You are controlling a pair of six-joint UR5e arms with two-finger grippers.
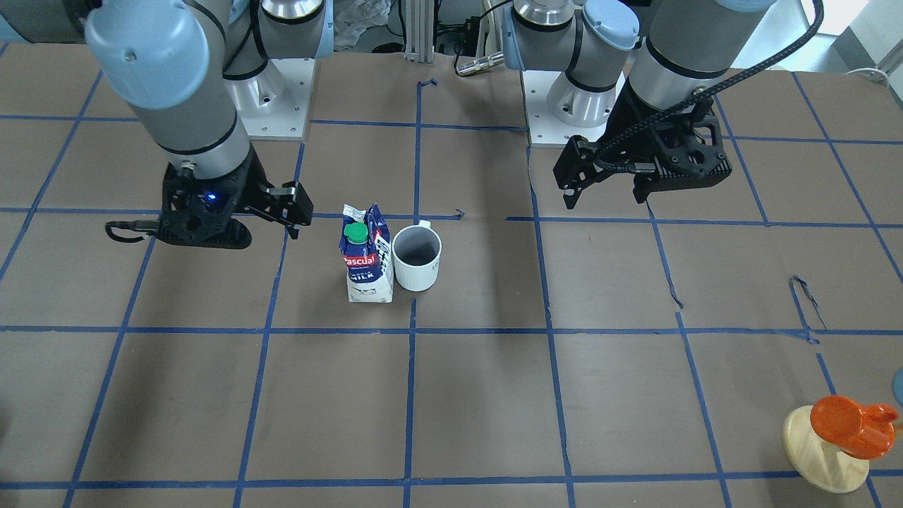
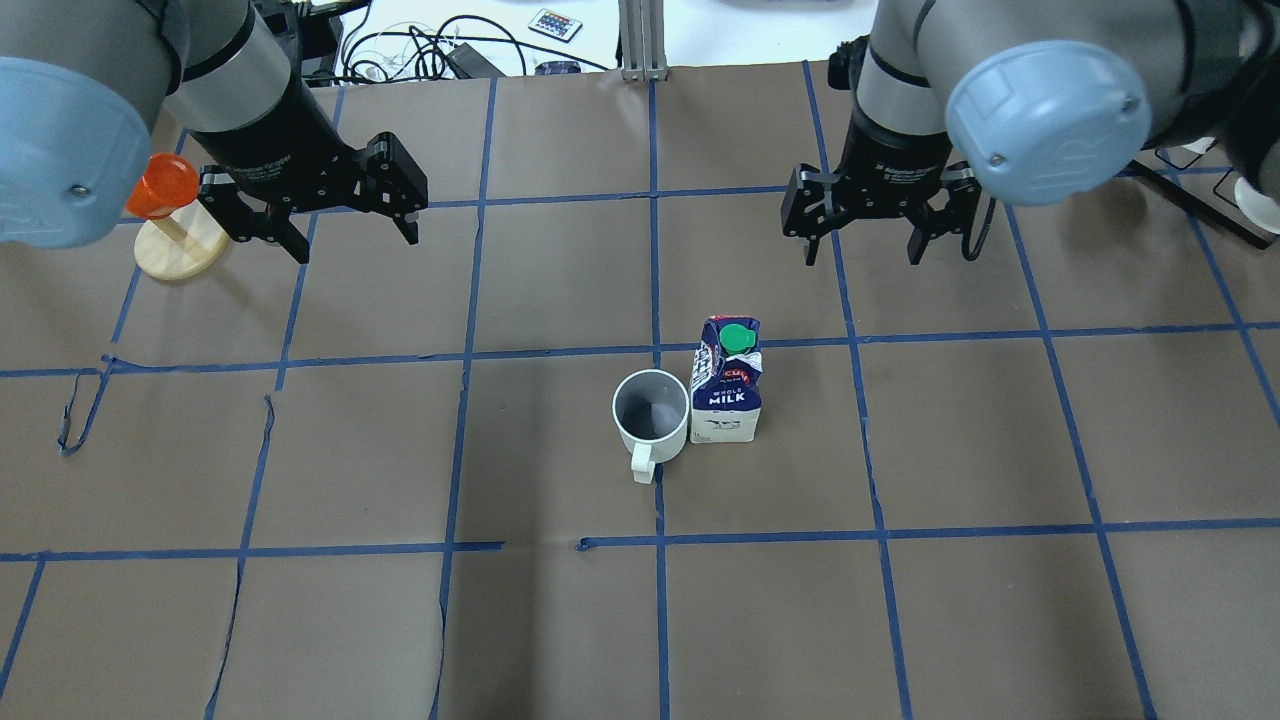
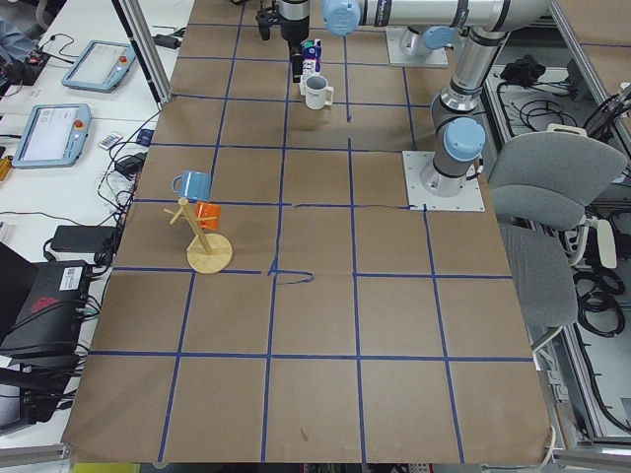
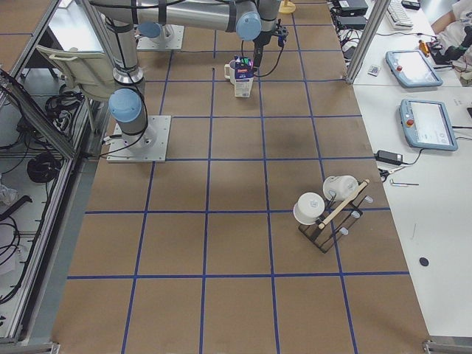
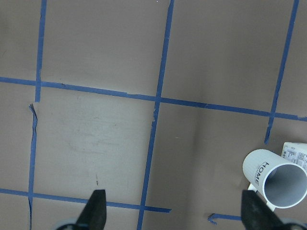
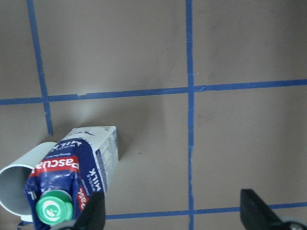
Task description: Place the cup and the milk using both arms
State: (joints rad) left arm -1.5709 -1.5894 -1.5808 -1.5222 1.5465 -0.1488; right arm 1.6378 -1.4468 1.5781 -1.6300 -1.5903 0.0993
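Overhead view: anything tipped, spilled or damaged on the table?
Milk and cup stand upright, side by side, no spill. Only oddity: the blue tape is torn and lifting on the robot's left side.

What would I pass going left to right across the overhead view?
wooden stand → left claw → cup → milk → right claw

cup [image 6: 17, 188] beside milk [image 6: 82, 165]
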